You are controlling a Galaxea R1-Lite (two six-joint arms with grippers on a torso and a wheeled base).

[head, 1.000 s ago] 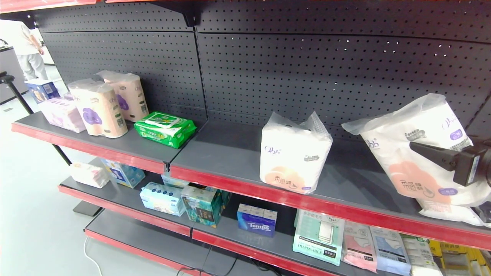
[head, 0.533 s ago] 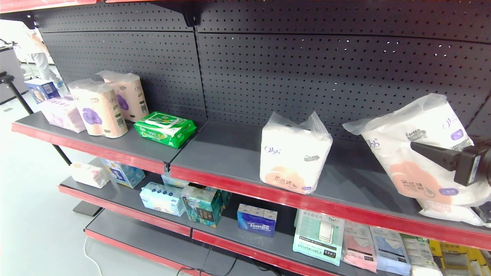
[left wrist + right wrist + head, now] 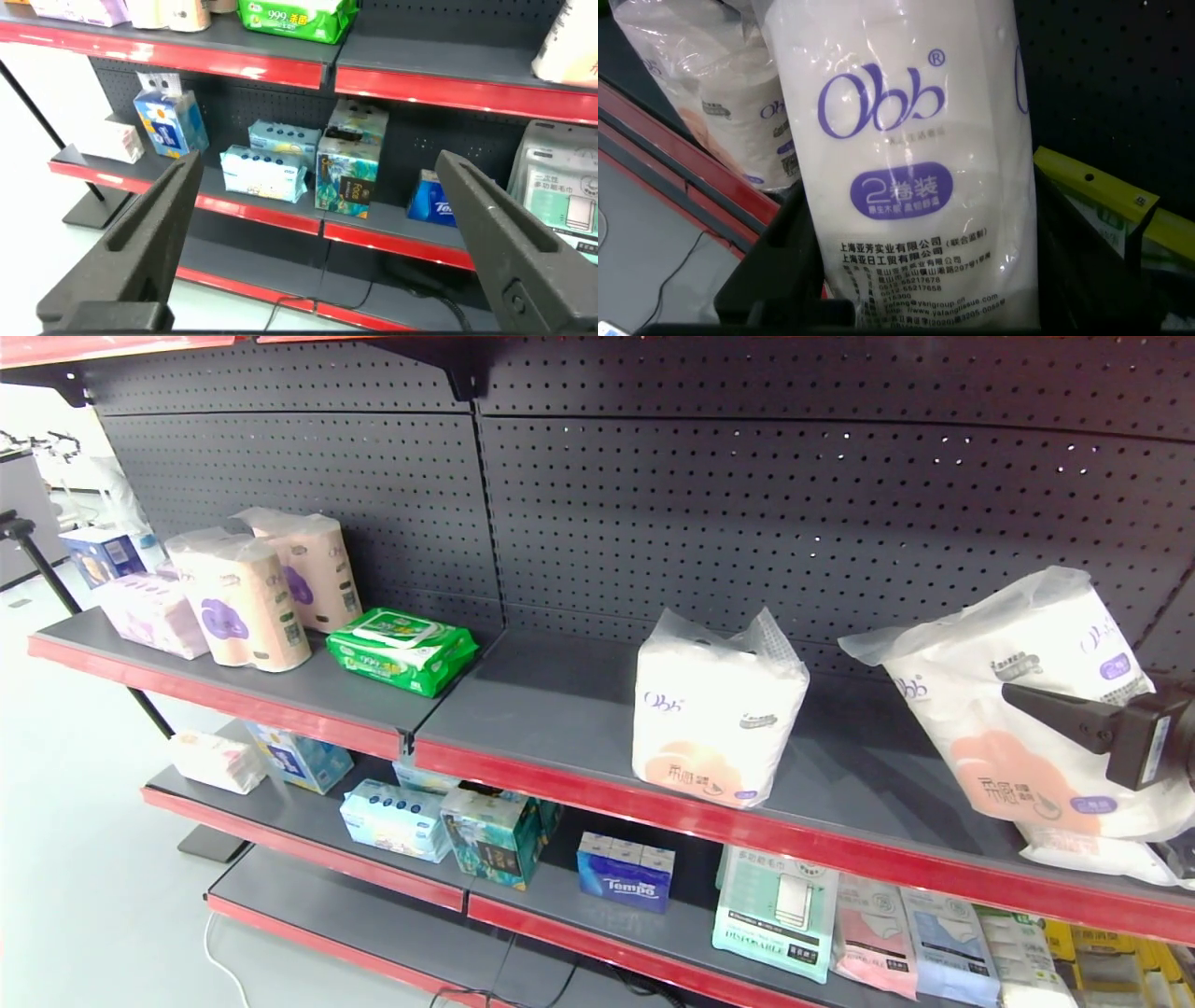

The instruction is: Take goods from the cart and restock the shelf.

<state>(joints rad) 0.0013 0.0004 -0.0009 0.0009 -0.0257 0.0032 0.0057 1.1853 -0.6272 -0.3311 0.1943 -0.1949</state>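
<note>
My right claw (image 3: 920, 187), part shut on the white toilet-roll pack (image 3: 990, 691), sinks a tiny bit toward the shelf (image 3: 579, 709) at 3 o'clock, so I think it's almost down; my left claw (image 3: 318, 163) hangs wide open, empty.

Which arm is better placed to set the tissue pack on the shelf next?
Right. The right tool is part shut on the tissue pack, tilted over the right end of the upper shelf. The left tool is open, empty, facing the lower shelves.
</note>
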